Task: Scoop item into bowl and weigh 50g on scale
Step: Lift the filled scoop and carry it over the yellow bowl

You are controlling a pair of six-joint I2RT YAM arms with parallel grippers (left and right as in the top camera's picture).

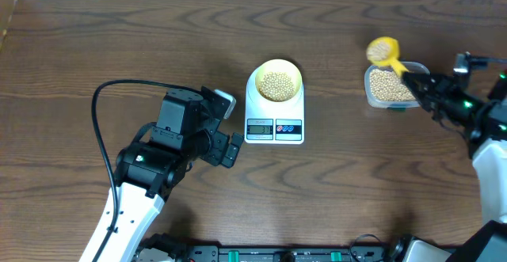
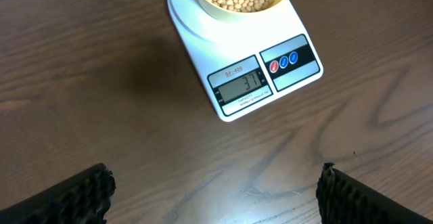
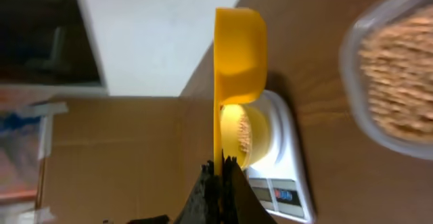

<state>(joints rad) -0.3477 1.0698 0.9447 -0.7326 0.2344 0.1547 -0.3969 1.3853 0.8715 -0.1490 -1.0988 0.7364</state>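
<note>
Beans are sitting in the bowl on the scale, with the display reading under target; I am judging more scoops needed. Right gripper is clamping the scoop by the tub at 3 o'clock. Left gripper is hanging open at 8 o'clock.

You have soft, even light overhead; the scale casts only a faint shadow. Your right wrist view is blurred, most of all the clear tub beside the scale.
</note>
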